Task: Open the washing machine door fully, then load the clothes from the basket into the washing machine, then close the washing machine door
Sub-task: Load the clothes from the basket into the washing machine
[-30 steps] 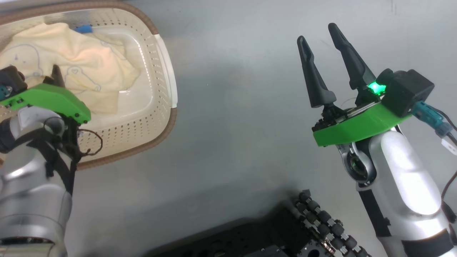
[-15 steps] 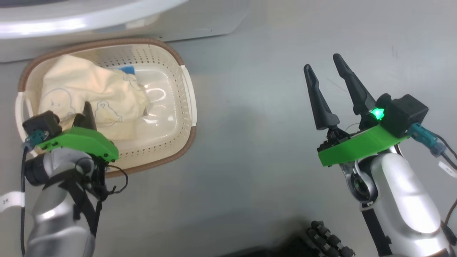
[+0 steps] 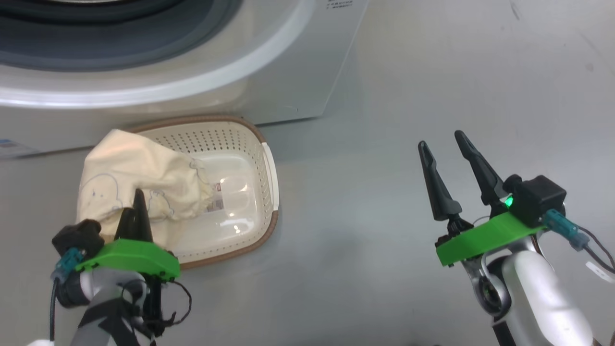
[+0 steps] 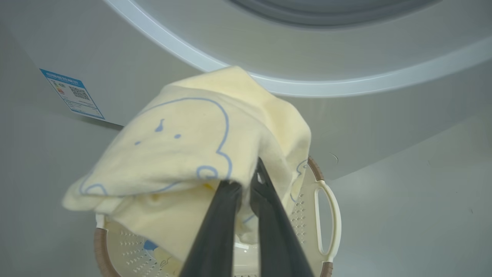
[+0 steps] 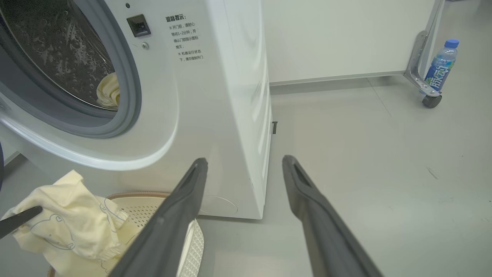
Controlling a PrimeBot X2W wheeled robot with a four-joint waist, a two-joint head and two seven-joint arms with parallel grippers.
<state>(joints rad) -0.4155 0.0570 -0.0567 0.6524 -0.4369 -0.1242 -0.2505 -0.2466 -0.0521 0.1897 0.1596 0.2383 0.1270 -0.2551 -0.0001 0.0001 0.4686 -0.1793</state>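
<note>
Starting with the head view, the left end effector (image 3: 134, 211) at 8 o'clock is clamped on a garment (image 3: 139, 173), holding it above the basket (image 3: 270, 168), probably so the cloth clears the rim on its way to the washer (image 3: 288, 62) at 12 o'clock. The right end effector (image 3: 441, 142) at 4 o'clock stands wide open and empty over bare grey floor (image 3: 375, 202), apparently parked out of the way. The basket sits just beside the washer's foot, which keeps the haul short, and its bottom sticker (image 3: 217, 194) shows, so little seems left inside. In the left wrist view the two fingers (image 4: 215, 231) pinch a fold at 6 o'clock, the cloth draping forward, with the washer's pale ring across 12 o'clock and a blue label (image 4: 73, 92) at 9 o'clock. In the right wrist view the drum (image 5: 65, 50) gapes at 10 o'clock with a second garment (image 5: 109, 90) inside. The held one hangs at 8 o'clock, and a bottle (image 5: 441, 67) stands at 2 o'clock on the smooth floor.
</note>
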